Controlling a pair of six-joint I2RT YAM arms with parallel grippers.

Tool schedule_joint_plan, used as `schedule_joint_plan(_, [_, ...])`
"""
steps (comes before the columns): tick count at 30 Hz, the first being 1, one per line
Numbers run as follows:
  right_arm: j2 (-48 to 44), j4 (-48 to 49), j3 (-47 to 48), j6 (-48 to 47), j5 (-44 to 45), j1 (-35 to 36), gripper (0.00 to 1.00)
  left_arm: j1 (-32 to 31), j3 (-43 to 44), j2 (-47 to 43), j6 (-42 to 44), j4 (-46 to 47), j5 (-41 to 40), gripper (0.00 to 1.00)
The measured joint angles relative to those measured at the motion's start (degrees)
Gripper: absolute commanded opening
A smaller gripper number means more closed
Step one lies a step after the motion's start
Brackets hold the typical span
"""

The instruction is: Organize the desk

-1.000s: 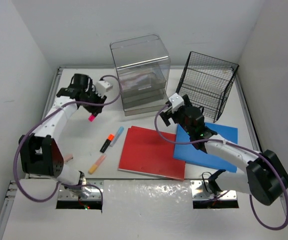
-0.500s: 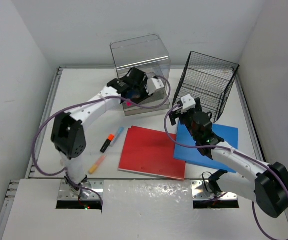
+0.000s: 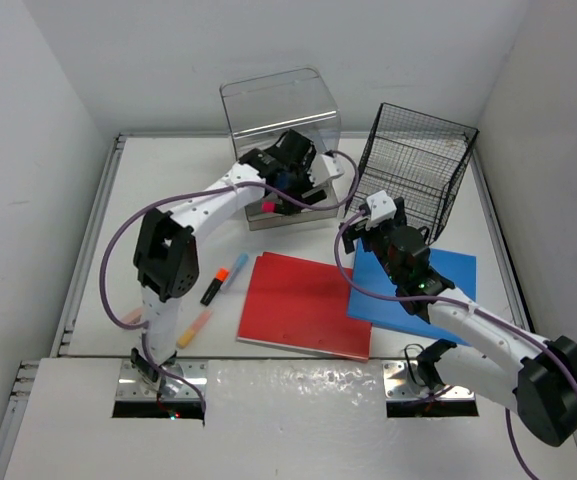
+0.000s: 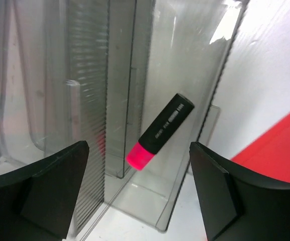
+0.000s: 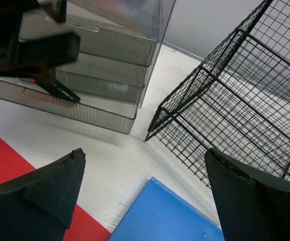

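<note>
White desk (image 3: 158,190): a flat tabletop with metal edge rails is seen, walled by white panels on the left, far and right sides.
Near-left area: four loose highlighters (image 3: 215,283) are laid out, with a red folder (image 3: 303,305) just to their right.
Near-right area: a blue folder (image 3: 438,285) is laid beside the red one.
Far edge: a clear organizer (image 3: 278,110) is set at the middle, with a leaning wire basket (image 3: 418,165) to its right.
Left arm: it is stretched from the near-left corner to the organizer's front; the jaws of the left gripper (image 3: 288,185) are spread and nothing is gripped.
Right arm: it is raised over the blue folder; the right gripper (image 3: 365,228) is aimed between organizer and basket, with jaws released wide.
Left wrist view alone: a pink highlighter (image 4: 160,131) is shown tilted among the clear walls, touched by neither finger; whether it rests on anything cannot be told.
</note>
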Motion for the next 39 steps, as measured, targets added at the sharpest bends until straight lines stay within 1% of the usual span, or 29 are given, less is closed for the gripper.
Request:
schedule_joint_plan(2, [0.0,-0.1,0.0,0.4,-0.1,0.0,0.99,0.0,3.1,-0.7,-0.2,-2.6,2.1,0.84])
schedule_joint_plan(4, [0.0,-0.1,0.0,0.7,-0.3,0.0,0.99,0.1,4.5,-2.8,-0.5,-3.9,4.9,0.84])
schedule_joint_plan(8, [0.1,0.0,0.0,1.3,-1.4,0.0,0.99,0.5,4.4,-10.5,-2.0,-8.7,9.0,0.84])
schedule_joint_plan(11, [1.0,-1.0,0.7,1.7,-2.1,0.0,0.99,1.4,-1.8,-20.0,-2.6,-9.9,11.4,0.85])
schedule_joint_plan(13, [1.6,-2.0,1.5,1.8,-2.6,0.0,0.99,3.5,-6.8,-26.5,-2.5,-13.2,14.4,0.84])
schedule_joint_plan(15, [2.1,-2.4,2.1,1.9,-2.7,0.0,0.99,8.6,-11.6,-31.3,-1.8,-16.3,18.1,0.82])
schedule_joint_plan(17, [2.6,-2.6,2.4,1.9,-2.9,0.0,0.99,15.2,-17.7,-34.3,-1.1,-18.3,20.1,0.8])
schedule_joint_plan(19, [3.3,-2.6,2.5,1.9,-3.2,0.0,0.99,20.4,-24.6,-35.2,-0.8,-18.6,19.7,0.78])
schedule_joint_plan(20, [3.7,-2.7,2.6,1.9,-3.3,0.0,0.99,22.0,-28.6,-35.0,-0.9,-18.6,19.1,0.78])
schedule_joint_plan(23, [4.8,-2.9,2.7,1.8,-3.8,0.0,0.99,22.3,-39.2,-33.6,-1.7,-17.4,18.2,0.78])
schedule_joint_plan(26, [5.0,-3.2,2.8,1.8,-4.1,0.0,0.99,21.8,-46.2,-32.8,-3.3,-15.1,17.2,0.79])
schedule_joint_plan(30, [5.0,-3.2,2.8,1.8,-4.0,0.0,0.99,21.7,-50.6,-32.7,-4.7,-10.3,15.9,0.79])
schedule_joint_plan(32, [5.0,-3.2,2.8,1.6,-4.0,0.0,0.99,21.6,-52.0,-31.8,-5.3,-7.7,15.3,0.77])
schedule_joint_plan(39, [5.0,-3.2,2.8,1.4,-3.5,0.0,0.99,20.1,-55.4,-24.5,-8.1,-0.2,13.6,0.74])
